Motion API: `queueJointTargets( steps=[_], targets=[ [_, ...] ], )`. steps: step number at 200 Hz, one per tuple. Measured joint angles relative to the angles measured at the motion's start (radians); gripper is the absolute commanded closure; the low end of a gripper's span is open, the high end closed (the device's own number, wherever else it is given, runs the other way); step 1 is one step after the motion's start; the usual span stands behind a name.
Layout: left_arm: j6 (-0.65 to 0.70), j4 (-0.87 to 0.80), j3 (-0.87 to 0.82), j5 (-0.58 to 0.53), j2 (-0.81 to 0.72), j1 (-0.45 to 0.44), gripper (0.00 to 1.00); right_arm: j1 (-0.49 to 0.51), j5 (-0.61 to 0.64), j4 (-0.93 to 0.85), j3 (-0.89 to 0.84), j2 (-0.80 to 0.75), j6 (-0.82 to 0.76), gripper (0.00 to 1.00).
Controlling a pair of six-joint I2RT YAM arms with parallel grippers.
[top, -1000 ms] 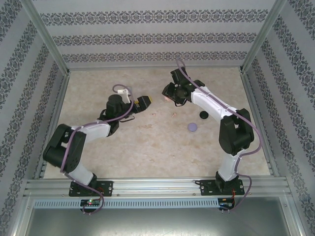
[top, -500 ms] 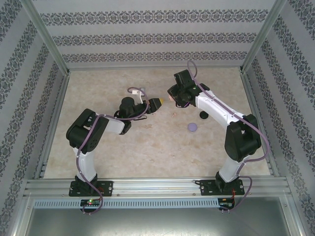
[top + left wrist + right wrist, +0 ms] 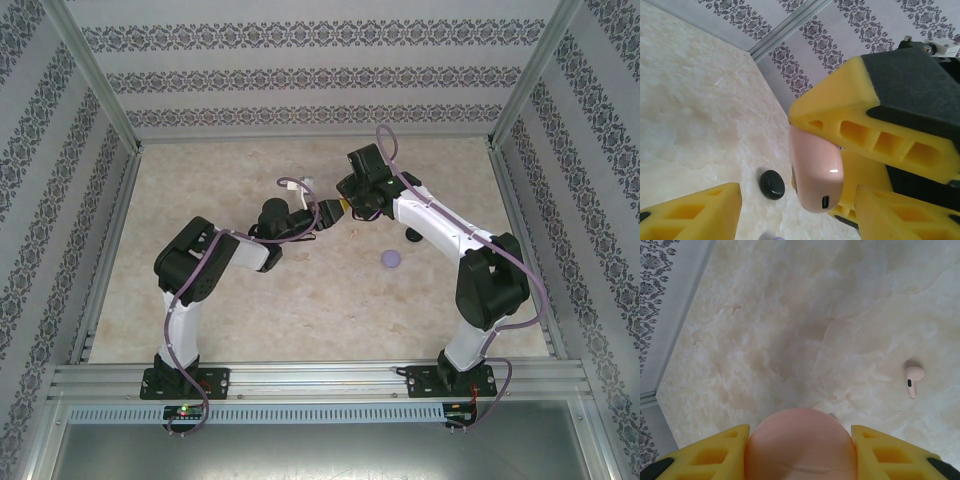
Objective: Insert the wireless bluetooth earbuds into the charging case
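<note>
I count three round charging cases. One pink charging case is clamped between the fingers of my right gripper. One purple case and one black case lie near each other on the table. One pale pink earbud lies loose on the table, outside any case. My left gripper has its jaws apart, one on either side of the pink case. Over the last second my left arm has swung in from well apart to meet the right, while the purple and black cases have stayed put.
</note>
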Motion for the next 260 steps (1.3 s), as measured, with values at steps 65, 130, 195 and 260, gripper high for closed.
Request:
queueJointTargets(
  steps=[65,130,195,260],
  targets=[
    [-0.019,0.032,0.029,-0.023,0.040,-0.005,0.48,0.000,0.000,0.007,-0.002,0.000,0.000,0.67],
    [-0.042,0.075,0.061,-0.035,0.072,-0.018,0.65,0.000,0.000,0.013,-0.009,0.000,0.001,0.67],
    [-0.053,0.089,0.063,-0.046,0.073,-0.020,0.84,0.000,0.009,0.023,-0.016,0.000,0.004,0.67],
    [-0.053,0.098,0.063,-0.049,0.073,-0.020,1.00,0.000,0.010,0.032,-0.017,0.000,0.016,0.31]
  ],
)
